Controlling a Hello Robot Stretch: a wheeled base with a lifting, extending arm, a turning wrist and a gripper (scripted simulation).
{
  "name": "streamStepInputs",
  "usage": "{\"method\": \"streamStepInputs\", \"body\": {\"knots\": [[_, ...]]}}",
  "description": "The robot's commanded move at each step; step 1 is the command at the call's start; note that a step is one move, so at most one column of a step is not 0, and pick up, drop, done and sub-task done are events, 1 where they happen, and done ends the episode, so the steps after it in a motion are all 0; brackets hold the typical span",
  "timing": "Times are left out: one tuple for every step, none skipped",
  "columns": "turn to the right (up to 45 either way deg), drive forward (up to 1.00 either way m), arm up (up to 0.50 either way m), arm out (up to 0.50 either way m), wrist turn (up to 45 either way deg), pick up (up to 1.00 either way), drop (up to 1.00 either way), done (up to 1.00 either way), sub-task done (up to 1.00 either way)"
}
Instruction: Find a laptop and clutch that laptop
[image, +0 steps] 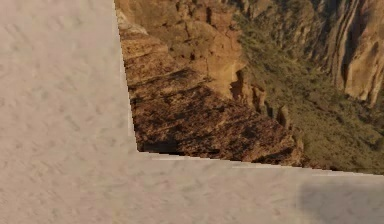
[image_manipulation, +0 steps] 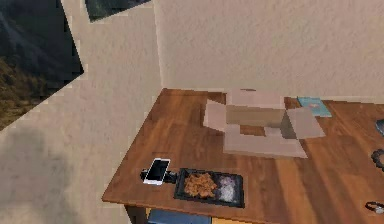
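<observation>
Forward view: pale plaster wall (image: 60, 120) on the left. To its right hangs a large picture (image: 250, 80) of brown rock cliffs with green slopes, its lower corner near the middle of the view.

Arm side view, left to right: a dark wall picture (image_manipulation: 35, 50) at the far left, and a second dark panel (image_manipulation: 115, 8) at the top edge. Beige wall between them and behind the counter.

A brown wooden counter (image_manipulation: 170, 130) runs from the middle to the right edge. Near its front edge lies a small white phone (image_manipulation: 156, 171), flat. Just beside it, to the right, is a dark flat slab (image_manipulation: 210, 187) with a brown patch and a grey patch on its face; I cannot tell whether this is the laptop.

Farther back, near the counter's middle, sits an open cardboard box (image_manipulation: 262, 122), flaps spread outward. Right of it, by the wall, is a flat teal book (image_manipulation: 318, 105). Three small dark things (image_manipulation: 378, 158) sit at the right edge, shape unclear.

Claw: state cannot be told.
</observation>
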Motion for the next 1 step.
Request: {"method": "streamStepInputs", "body": {"knots": [[0.0,0.0,0.1,0.0,0.0,0.0,0.0,0.0,0.0]]}}
